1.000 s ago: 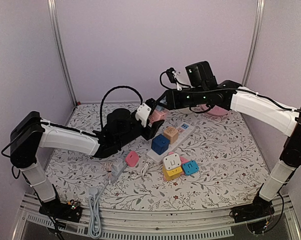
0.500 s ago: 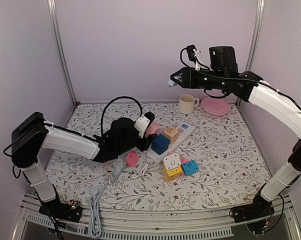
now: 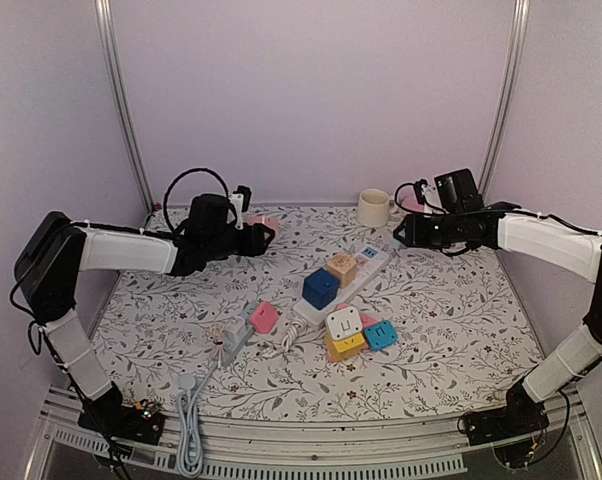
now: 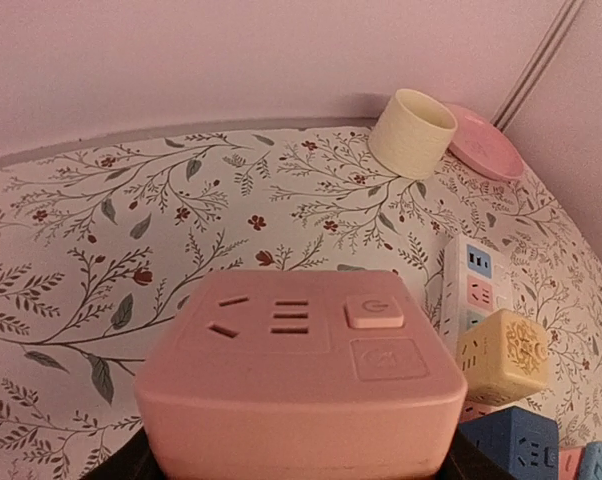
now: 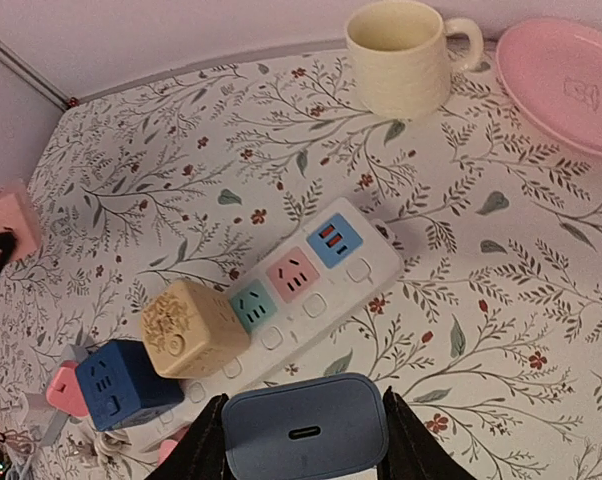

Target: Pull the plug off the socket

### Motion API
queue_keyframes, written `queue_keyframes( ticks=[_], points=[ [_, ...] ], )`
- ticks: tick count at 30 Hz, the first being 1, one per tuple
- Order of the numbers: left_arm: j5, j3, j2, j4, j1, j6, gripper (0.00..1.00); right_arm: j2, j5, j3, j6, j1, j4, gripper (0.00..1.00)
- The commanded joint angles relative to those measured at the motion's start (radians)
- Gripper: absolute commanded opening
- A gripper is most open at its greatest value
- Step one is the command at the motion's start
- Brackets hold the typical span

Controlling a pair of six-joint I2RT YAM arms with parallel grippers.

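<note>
In the overhead view we see the left gripper at the upper left of the patterned table. It is closed on a pink cube socket, which it holds well apart from the white power strip lying diagonally at the centre. In the left wrist view the pink cube socket fills the lower middle of the frame, its slotted face and button turned up towards us. Only dark slivers of the fingers show at its bottom corners.

The right gripper sits right of centre, near the far end of the power strip, and we find it clamped on a blue-grey plug. In the right wrist view this plug lies at the bottom centre, pinched between the two fingers, with a small oval port on its front face. It is off the power strip and not touching it.

In that same view the power strip runs from the centre to the lower left, with blue, pink and teal sockets bare at its upper end. A tan cube and a dark blue cube sit on it further down. A cream mug stands at the top, beside a pink plate in the upper right corner.

From overhead we also see a white-and-yellow cube, a teal cube and a small pink plug near the strip's lower end, and a grey cable at the lower left.
</note>
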Motion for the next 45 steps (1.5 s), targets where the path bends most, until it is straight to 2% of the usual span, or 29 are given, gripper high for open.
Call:
queue_keyframes(
  ticks=[1,6,14,16,19,23,24,25,28,30,34,36,45],
  points=[
    [0.193,0.034,0.046,-0.073,0.090,-0.176,0.24,-0.033,0.002,-0.116,0.043,-0.046,0.084,0.13],
    [0.246,0.054,0.106,-0.118,0.129,-0.194,0.32,0.026,0.001,-0.203,0.061,-0.071,0.118,0.14],
    [0.296,0.049,0.161,-0.124,0.160,-0.218,0.38,0.134,0.006,-0.218,0.060,-0.088,0.137,0.18],
    [0.297,0.048,0.166,-0.126,0.163,-0.219,0.42,0.156,0.004,-0.216,0.058,-0.102,0.137,0.23],
    [0.297,0.049,0.177,-0.133,0.168,-0.217,0.50,0.188,-0.002,-0.214,0.055,-0.118,0.136,0.26],
    [0.293,0.055,0.187,-0.147,0.172,-0.209,0.70,0.219,0.002,-0.203,0.053,-0.126,0.127,0.33],
    [0.284,0.056,0.186,-0.152,0.172,-0.206,0.79,0.224,0.011,-0.196,0.050,-0.127,0.118,0.38],
    [0.281,0.057,0.183,-0.155,0.173,-0.205,0.83,0.224,0.015,-0.192,0.049,-0.127,0.113,0.41],
    [0.265,0.062,0.169,-0.166,0.173,-0.193,0.93,0.218,0.035,-0.181,0.043,-0.127,0.096,0.47],
    [0.247,0.071,0.155,-0.181,0.173,-0.182,0.97,0.214,0.048,-0.165,0.035,-0.128,0.080,0.57],
    [0.210,0.093,0.118,-0.215,0.173,-0.146,0.97,0.188,0.080,-0.141,0.015,-0.127,0.052,0.73],
    [0.189,0.101,0.097,-0.230,0.172,-0.132,0.97,0.178,0.097,-0.128,0.006,-0.127,0.040,0.77],
    [0.102,0.114,-0.013,-0.289,0.125,-0.064,0.97,0.153,0.169,-0.033,-0.055,-0.023,0.003,0.84]
  ],
)
